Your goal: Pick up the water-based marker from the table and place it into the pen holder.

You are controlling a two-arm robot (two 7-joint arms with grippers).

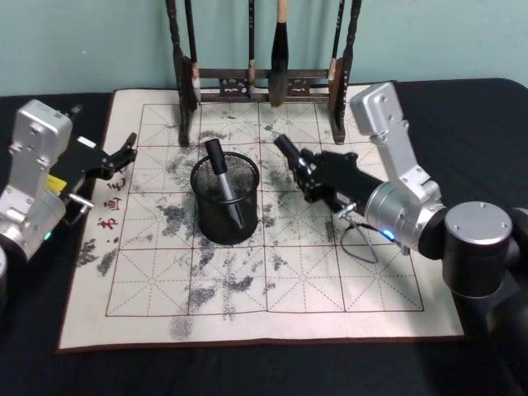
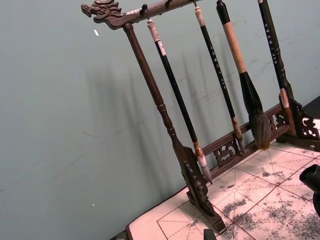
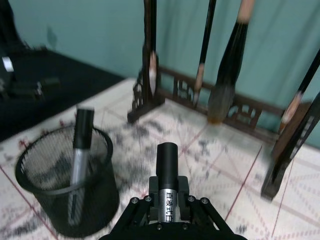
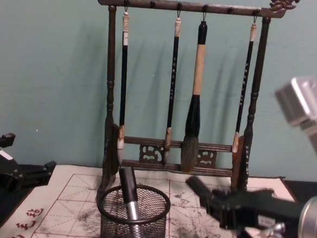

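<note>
1. Head view: the right claw (image 1: 305, 170) grips the marker (image 1: 286, 149) tight. The marker is up off the mat (image 1: 330, 280) and slants, with its cap end up. It is just to the right of the pen holder (image 1: 210, 224) and not touching it. Another marker (image 1: 216, 169) leans inside the cup. The left claw (image 1: 122, 155) waits at the mat's left edge with its fingers a little apart and nothing in them.
2. Left wrist view: this camera looks at the brush rack (image 2: 170, 130) and a corner of the mat (image 2: 260, 190).
3. Right wrist view: the right claw (image 3: 168, 202) squeezes the marker (image 3: 167, 160), and the cap points toward the brush rack (image 3: 150, 95). The pen holder (image 3: 97, 200) sits off to one side with the other marker (image 3: 81, 145) in it.
4. Chest view: the right claw (image 4: 226, 204) holds the marker (image 4: 198, 185) at about the height of the pen holder's (image 4: 151, 227) rim, to its right. I think the claw should lift it higher and bring it over the open mouth. Then it should tip the lower end further down and aim for the free side, away from the other marker (image 4: 127, 190). It should let go only when that end is inside the rim, or the marker may bump the cup.
</note>
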